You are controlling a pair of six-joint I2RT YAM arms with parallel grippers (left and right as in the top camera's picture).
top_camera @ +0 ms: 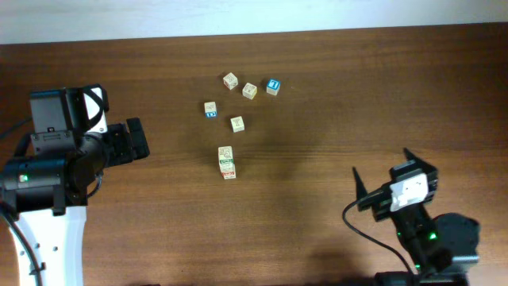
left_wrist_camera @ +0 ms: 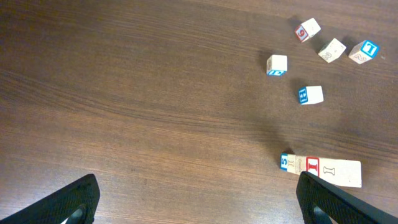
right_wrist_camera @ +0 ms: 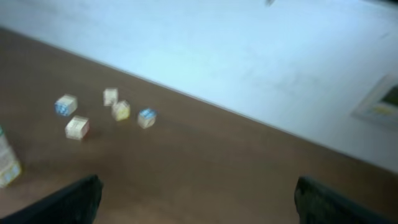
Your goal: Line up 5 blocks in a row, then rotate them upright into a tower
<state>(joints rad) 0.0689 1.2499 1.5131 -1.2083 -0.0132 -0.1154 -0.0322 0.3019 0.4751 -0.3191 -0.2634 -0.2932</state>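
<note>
On table (top_camera: 333, 71), blocks (top_camera: 237, 123) well apart from both end effectors (top_camera: 141, 141) (top_camera: 381, 160).

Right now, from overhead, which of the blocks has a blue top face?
The blue-topped block, at the right end of the far row of three. Its top is bright blue, while the other blocks show mostly pale wood on top.

Overhead view: sharp and evenly lit from above. The dark wood table (top_camera: 333, 103) has a mild sheen, and the blocks (top_camera: 237, 123) cast only short, faint shadows. Left wrist view: crisp, with clear wood grain and a soft dim patch beside the stacked blocks. Right wrist view: blurred all over, with a cold bluish cast. The blocks are smudges, the wall (right_wrist_camera: 249, 56) is washed out, and the right pincer's fingers (right_wrist_camera: 68, 199) are featureless black shapes.
</note>
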